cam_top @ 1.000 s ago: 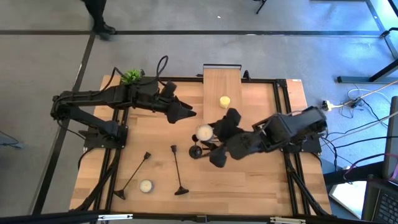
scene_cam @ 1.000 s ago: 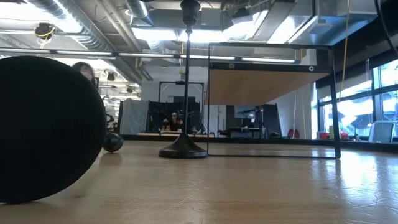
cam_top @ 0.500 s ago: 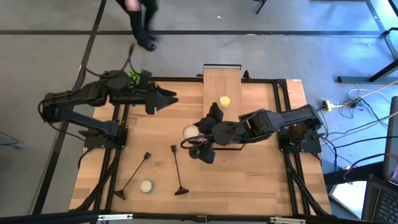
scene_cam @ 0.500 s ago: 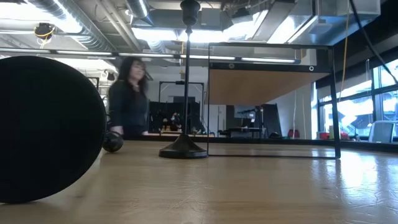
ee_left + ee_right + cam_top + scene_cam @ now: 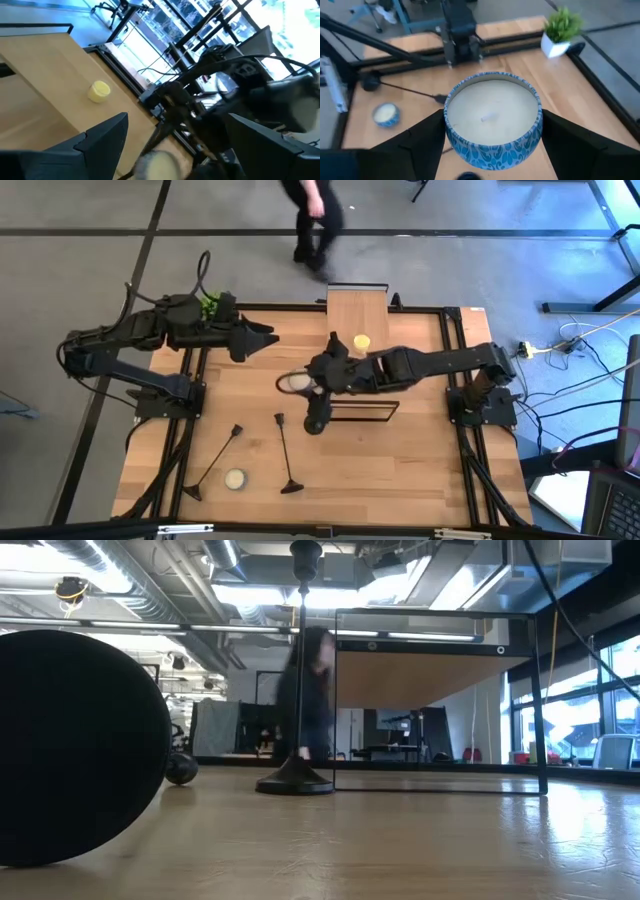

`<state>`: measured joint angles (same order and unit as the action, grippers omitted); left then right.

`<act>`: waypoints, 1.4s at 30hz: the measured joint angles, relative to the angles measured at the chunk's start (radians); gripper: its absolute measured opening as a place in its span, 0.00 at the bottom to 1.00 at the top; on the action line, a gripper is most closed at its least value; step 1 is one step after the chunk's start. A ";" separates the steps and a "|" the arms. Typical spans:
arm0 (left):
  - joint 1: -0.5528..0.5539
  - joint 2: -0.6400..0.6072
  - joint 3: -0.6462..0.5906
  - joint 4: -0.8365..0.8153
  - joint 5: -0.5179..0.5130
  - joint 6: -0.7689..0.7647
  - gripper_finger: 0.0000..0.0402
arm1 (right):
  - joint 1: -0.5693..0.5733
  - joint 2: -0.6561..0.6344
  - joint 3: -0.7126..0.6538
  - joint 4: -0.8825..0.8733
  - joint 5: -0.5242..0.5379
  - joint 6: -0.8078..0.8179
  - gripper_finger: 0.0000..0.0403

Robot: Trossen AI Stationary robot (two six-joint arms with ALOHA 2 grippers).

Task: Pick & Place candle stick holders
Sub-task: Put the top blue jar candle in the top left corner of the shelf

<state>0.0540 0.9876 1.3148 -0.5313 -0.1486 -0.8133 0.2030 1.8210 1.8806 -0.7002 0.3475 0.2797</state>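
Note:
Two tall black candle stick holders (image 5: pixel 214 461) (image 5: pixel 285 452) lie on their sides on the near left of the table. A third (image 5: pixel 315 420) stands upright on its round base (image 5: pixel 295 783). My right gripper (image 5: pixel 300 383) reaches over the table's middle, above and just beyond the standing holder, and is shut on a white candle in a blue patterned tin (image 5: pixel 492 117). My left gripper (image 5: pixel 268 337) hovers open at the far left with nothing between its fingers (image 5: pixel 107 132). My right gripper pinches the tin's round side wall (image 5: pixel 451 131) between its two fingers (image 5: pixel 422 142), one on each side. The fingers come from the table's right, slanting down. The tin sits upright, wax up, lifted clear of the table.
A black wire frame (image 5: pixel 362 412) stands beside the upright holder. A yellow candle (image 5: pixel 361 342) sits on a raised wooden board (image 5: pixel 357 310) at the far middle. A small white candle (image 5: pixel 235 478) lies near left, a green potted plant (image 5: pixel 210 302) far left. A person (image 5: pixel 315 220) walks beyond the table.
My right gripper has swung toward the table's left edge and down, carrying the tin candle clear of the table. My left gripper has drawn back toward the far left corner and stayed open. A person has walked past the far edge.

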 joint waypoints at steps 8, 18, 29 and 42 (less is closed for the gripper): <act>0.000 0.003 0.000 0.003 -0.008 -0.003 0.82 | -0.121 0.001 -0.055 0.147 -0.120 -0.043 0.72; 0.000 0.003 0.000 0.003 -0.028 -0.023 0.82 | -0.300 -0.001 -0.054 0.175 -0.211 -0.136 0.72; 0.000 0.003 0.000 0.001 -0.097 -0.048 0.82 | -0.549 -0.001 -0.054 0.222 -0.415 -0.214 0.72; 0.000 0.004 0.000 -0.001 -0.231 -0.085 0.82 | -0.817 -0.001 -0.054 0.236 -0.693 -0.293 0.72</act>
<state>0.0540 0.9912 1.3148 -0.5320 -0.3794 -0.8984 -0.6142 1.8202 1.8263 -0.4639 -0.3451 -0.0135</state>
